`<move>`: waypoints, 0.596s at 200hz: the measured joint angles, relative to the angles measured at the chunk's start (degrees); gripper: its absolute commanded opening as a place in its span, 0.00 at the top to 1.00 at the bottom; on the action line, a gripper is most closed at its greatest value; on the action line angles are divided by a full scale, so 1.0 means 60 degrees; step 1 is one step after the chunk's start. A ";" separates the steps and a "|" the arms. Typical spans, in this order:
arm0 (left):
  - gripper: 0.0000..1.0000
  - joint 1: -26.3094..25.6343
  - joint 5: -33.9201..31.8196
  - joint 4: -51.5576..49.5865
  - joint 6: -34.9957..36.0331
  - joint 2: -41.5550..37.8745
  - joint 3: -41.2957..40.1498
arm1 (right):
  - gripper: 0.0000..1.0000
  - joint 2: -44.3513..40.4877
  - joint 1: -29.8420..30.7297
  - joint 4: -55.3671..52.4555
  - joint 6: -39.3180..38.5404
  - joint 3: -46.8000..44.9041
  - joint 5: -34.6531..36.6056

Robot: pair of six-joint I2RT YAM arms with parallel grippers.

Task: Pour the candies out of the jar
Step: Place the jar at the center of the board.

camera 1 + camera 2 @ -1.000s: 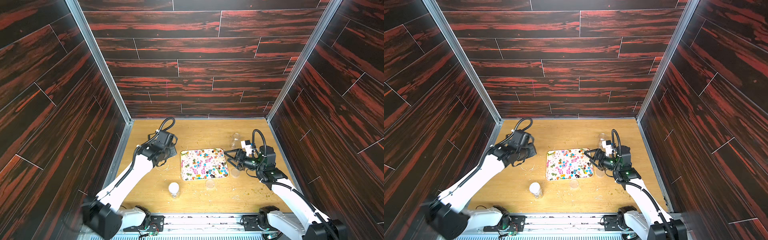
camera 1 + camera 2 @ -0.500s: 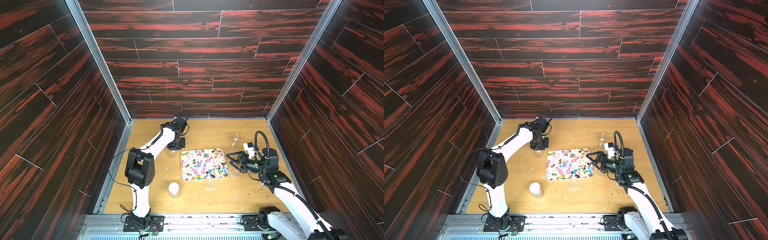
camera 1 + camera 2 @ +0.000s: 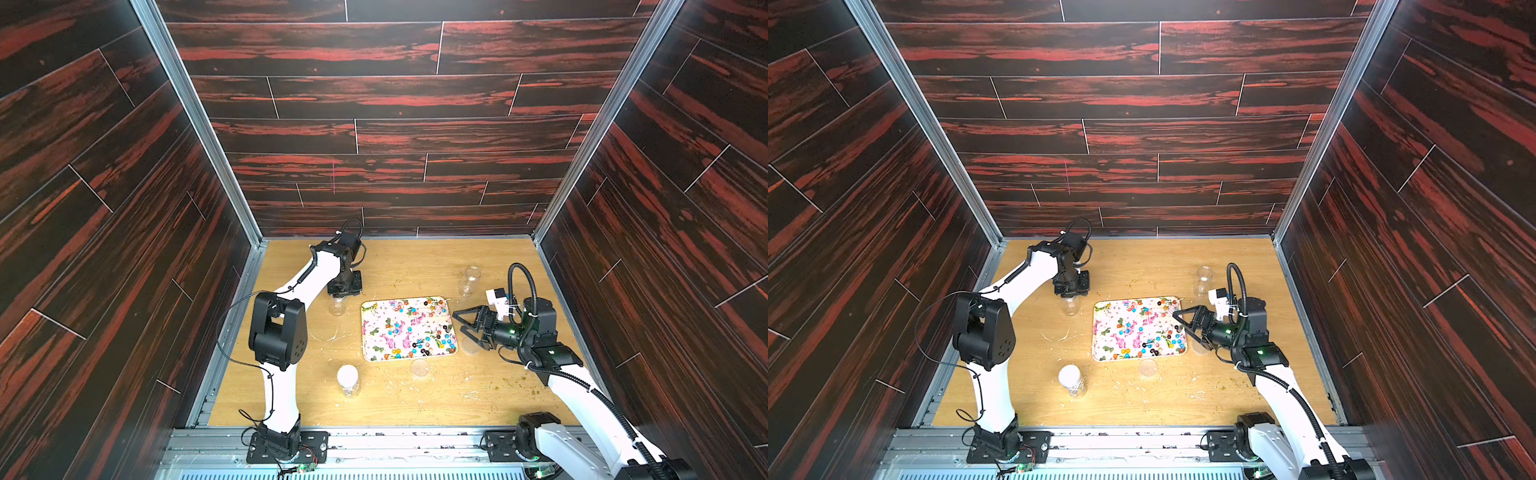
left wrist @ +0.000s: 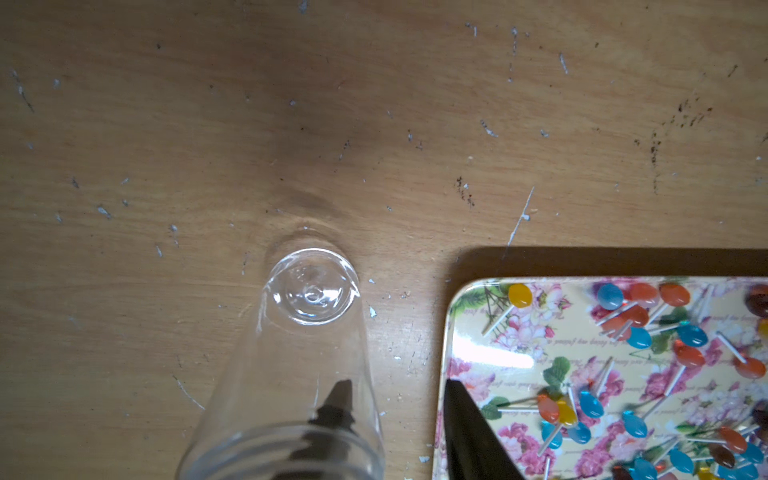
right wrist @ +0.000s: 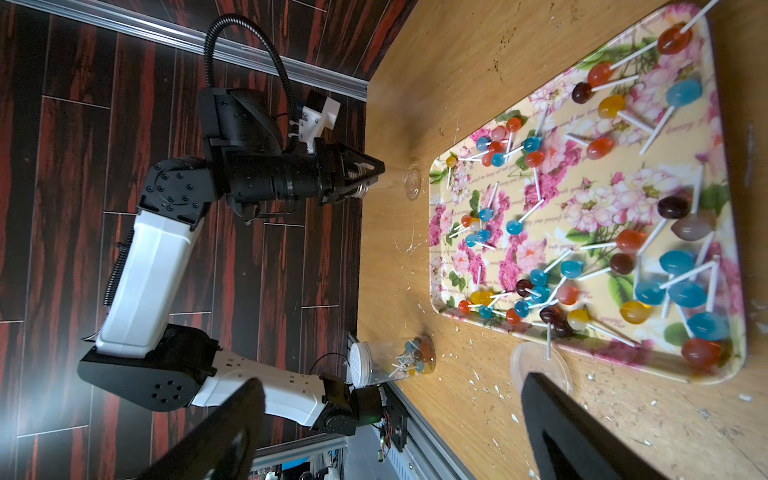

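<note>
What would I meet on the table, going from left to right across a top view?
Empty jar under the left gripper → flowered tray of candies → open right gripper.

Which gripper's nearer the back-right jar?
Right. The right gripper, open, sits in front of the back-right jar; the left gripper, across the tray, is letting go of a second jar.
</note>
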 measured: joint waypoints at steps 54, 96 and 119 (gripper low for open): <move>0.47 0.0051 -0.0157 0.0233 0.0000 -0.0940 0.0000 | 0.01 -0.0426 -0.0004 -0.0674 -0.0517 0.0539 0.0772; 0.39 0.0051 -0.0346 0.0590 0.0076 -0.2415 -0.0124 | 0.01 -0.0492 -0.0004 -0.0313 -0.0521 0.0488 0.1045; 0.20 0.0051 -0.0382 0.1548 0.0149 -0.3865 -0.1395 | 0.01 -0.0754 -0.0004 -0.0171 -0.0729 0.0488 0.1282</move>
